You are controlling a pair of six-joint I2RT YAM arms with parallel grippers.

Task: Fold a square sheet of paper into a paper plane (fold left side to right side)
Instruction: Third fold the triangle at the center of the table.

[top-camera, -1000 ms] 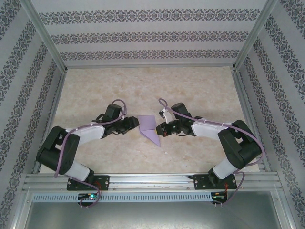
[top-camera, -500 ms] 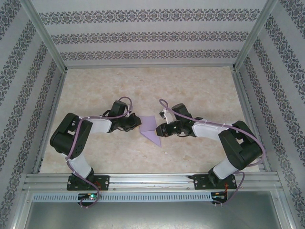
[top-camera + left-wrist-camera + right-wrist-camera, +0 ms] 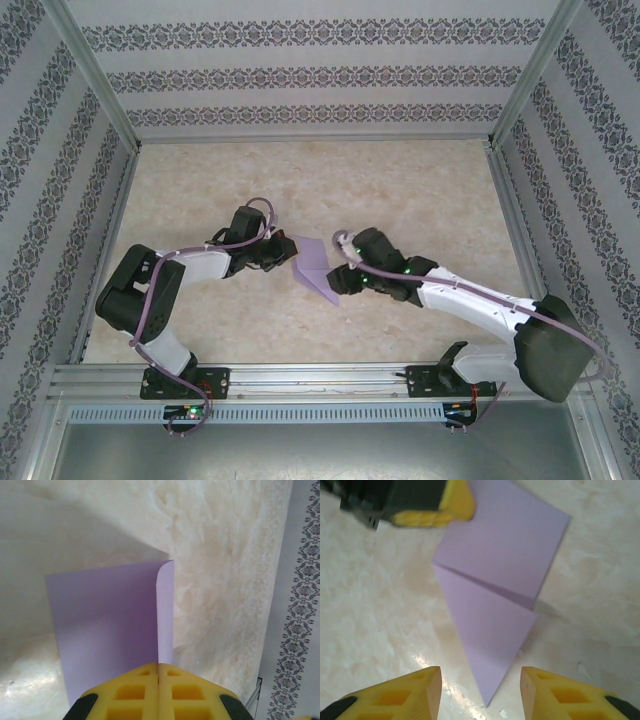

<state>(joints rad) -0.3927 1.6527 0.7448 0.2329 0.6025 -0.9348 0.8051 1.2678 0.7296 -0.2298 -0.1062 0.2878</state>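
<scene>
Paper: the lilac paper sheet lies near the middle of the surface, between the two hands.
Paper shape: partly folded. In the right wrist view a four-sided upper part meets a long triangle along a raised crease, and the triangle narrows to a point toward that camera.
Left hand: the left hand has its yellow fingers pressed together with no gap. The near edge of the sheet runs straight into the seam between them, so it is pinching the paper.
Lifted edge: in the left wrist view a narrow, paler strip to the right of the seam curls over at its far corner, and the wider part spreads out to the left.
Right hand: the right hand stands with its two yellow fingers well apart and nothing held. The triangle's tip lies on the surface in the gap between them; whether either finger touches it cannot be told.
Hands from above: the left one is at the sheet's upper left edge and the right one is at its lower right tip, with the paper between them.
Arms: the left arm is bent at the elbow, and the right arm reaches low across from the right.
Surroundings: pale marbled surface, patterned walls, metal rail along the near edge.
</scene>
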